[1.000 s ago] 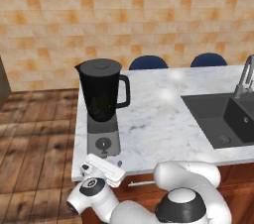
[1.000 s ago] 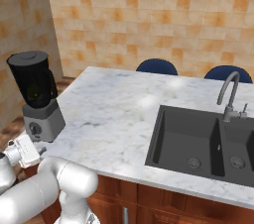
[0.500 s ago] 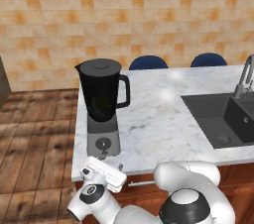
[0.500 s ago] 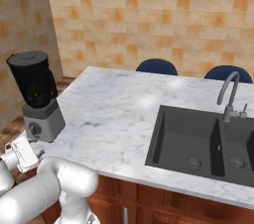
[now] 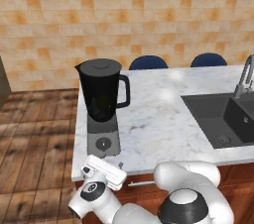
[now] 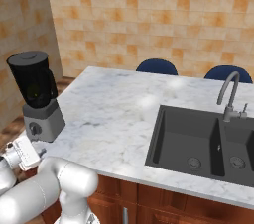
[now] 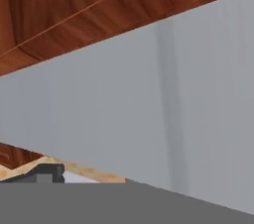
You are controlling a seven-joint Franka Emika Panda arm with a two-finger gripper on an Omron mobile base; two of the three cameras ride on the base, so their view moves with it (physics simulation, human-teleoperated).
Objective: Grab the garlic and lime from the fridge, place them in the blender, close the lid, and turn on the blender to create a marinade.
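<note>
Blender (image 5: 102, 104), a tall black see-through jar on a square grey base with a round dial, stands unmoved at the left end of the white marble bench (image 5: 154, 119), its flat dark grey lid (image 5: 101, 65) on the rim. Green-yellow shows through the jar. Below the bench edge by the dial, the white hand carrying the tool (image 5: 103, 172) has sunk slightly since half a second ago; whether the tool is open or shut I cannot tell.

Ahead of gripper (image 5: 119, 165): blender (image 5: 101, 106) base stands at the counter (image 5: 163, 119) corner.
Right of gripper: open marble up to the sink (image 5: 225, 119).
Below gripper: counter edge blocks.
</note>
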